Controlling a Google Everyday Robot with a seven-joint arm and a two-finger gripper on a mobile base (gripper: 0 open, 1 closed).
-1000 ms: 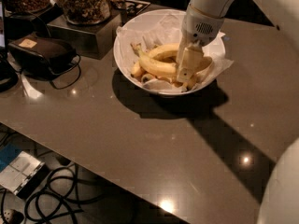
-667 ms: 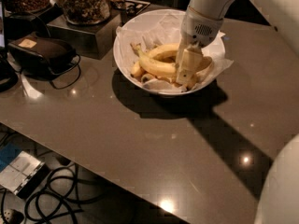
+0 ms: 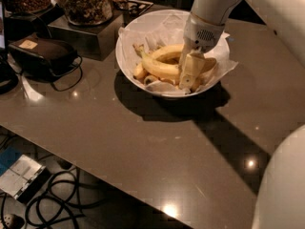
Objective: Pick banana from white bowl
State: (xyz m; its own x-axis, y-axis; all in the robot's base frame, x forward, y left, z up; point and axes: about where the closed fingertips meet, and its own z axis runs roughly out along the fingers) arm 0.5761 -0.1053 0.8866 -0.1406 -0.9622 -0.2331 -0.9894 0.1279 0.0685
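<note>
- Large round white bowl [image 3: 122,66], paper-lined — cradles your long curved yellow banana [image 3: 159,69].
- Pale gripper [image 3: 188,81] inside bowl, at banana's right end — positioned for grasp; jaw state: cannot tell.

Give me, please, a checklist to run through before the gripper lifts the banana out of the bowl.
1. Gripper is down inside the bowl: ok.
2. Gripper is at the long banana, at its right end: ok.
3. Hold on the banana is firm: cannot tell.
4. Banana is free of its neighbours: not ok; a shorter banana lies close behind it.
5. Bowl sits flat on the table: ok.
6. Jar is out of the way of the lift: ok; it stands apart, left of the bowl.
</note>
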